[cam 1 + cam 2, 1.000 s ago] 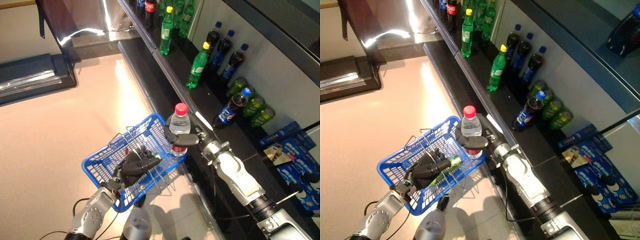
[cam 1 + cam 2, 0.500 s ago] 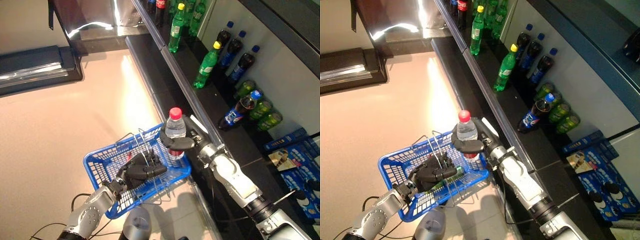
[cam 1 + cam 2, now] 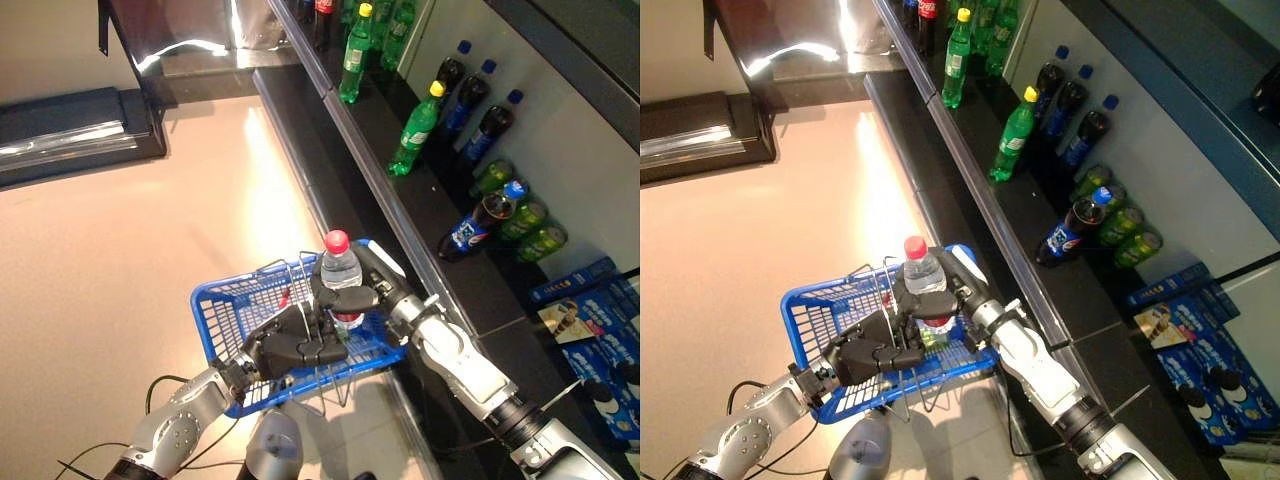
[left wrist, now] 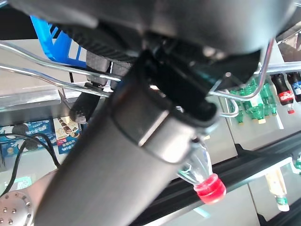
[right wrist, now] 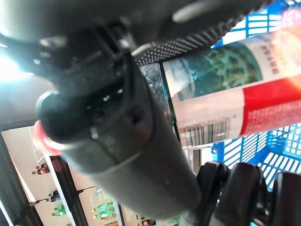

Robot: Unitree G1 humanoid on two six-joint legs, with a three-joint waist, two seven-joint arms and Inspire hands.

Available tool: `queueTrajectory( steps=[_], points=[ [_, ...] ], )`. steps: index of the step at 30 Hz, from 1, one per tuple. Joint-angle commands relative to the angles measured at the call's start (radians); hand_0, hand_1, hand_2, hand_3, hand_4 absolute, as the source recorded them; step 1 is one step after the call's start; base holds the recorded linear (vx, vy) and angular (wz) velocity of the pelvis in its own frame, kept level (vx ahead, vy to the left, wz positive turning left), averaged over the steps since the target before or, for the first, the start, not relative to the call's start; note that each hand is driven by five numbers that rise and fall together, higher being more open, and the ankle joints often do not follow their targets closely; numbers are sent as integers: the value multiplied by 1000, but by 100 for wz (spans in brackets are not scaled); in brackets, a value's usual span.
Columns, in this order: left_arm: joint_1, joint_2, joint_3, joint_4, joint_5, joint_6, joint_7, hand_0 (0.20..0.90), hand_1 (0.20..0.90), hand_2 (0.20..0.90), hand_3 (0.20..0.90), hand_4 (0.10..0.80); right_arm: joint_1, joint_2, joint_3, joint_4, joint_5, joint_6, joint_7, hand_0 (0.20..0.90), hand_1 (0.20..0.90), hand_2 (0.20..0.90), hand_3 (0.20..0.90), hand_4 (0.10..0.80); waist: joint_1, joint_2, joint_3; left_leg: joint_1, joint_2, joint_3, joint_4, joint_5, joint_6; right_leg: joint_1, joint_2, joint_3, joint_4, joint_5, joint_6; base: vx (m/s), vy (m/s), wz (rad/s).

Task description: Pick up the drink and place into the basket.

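Observation:
My right hand (image 3: pixel 362 292) is shut on a clear water bottle (image 3: pixel 340 283) with a red cap and a red and white label. It holds the bottle upright over the inside of the blue basket (image 3: pixel 232 320). My left hand (image 3: pixel 292 349) is shut on the basket's thin wire handles (image 3: pixel 296 293) and holds the basket up in front. A green drink lies inside the basket (image 3: pixel 810 322), just under the bottle (image 3: pixel 921 277). The bottle's label (image 5: pixel 221 103) shows in the right wrist view, with my thumb across it. Its red cap (image 4: pixel 210 185) shows in the left wrist view.
A dark low shelf (image 3: pixel 390 215) runs along the right with green bottles (image 3: pixel 416 120), dark cola bottles (image 3: pixel 470 105) and green cans (image 3: pixel 525 228). Blue boxes (image 3: pixel 592 322) lie at the far right. A dark platform (image 3: pixel 70 125) stands at the upper left on the pale floor.
My right hand has carried the bottle left and down, from the basket's right rim to over its inside. The basket has shifted a little to the right.

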Motion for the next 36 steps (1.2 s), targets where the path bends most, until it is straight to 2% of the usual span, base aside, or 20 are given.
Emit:
queueTrajectory(
  steps=[1,7,25,36],
  points=[
    [-229,-112,-57,-365,-124,-137,-267,300,300,300,200,100,-105,-17,60,0,-72,-115,-43,300,300,300,200,100,22,26,-177,39,-6,-102,-18,-65,-7,13,29,10,74,-43,-36,0,0,0],
    [-250,-102,-71,-386,-130,-139,-293,300,300,300,200,100,-114,-30,93,66,-180,-108,-81,300,300,300,200,100,29,26,-176,31,-9,-117,-18,-65,-8,7,29,8,78,-47,-37,-9,-7,5],
    [-327,-96,-102,-447,-108,-201,-325,300,300,300,200,100,-161,-37,139,103,-296,-55,-84,300,300,300,200,100,26,22,-183,19,-17,-140,-18,-61,-13,-1,35,19,71,-45,-36,-6,-3,1],
    [-365,-110,-116,-460,-86,-172,-333,300,300,300,200,100,-204,-18,181,102,-364,-68,-53,300,300,300,200,100,25,15,-187,15,-15,-138,-18,-61,-16,-7,39,24,63,-38,-35,0,0,0]
  ],
)
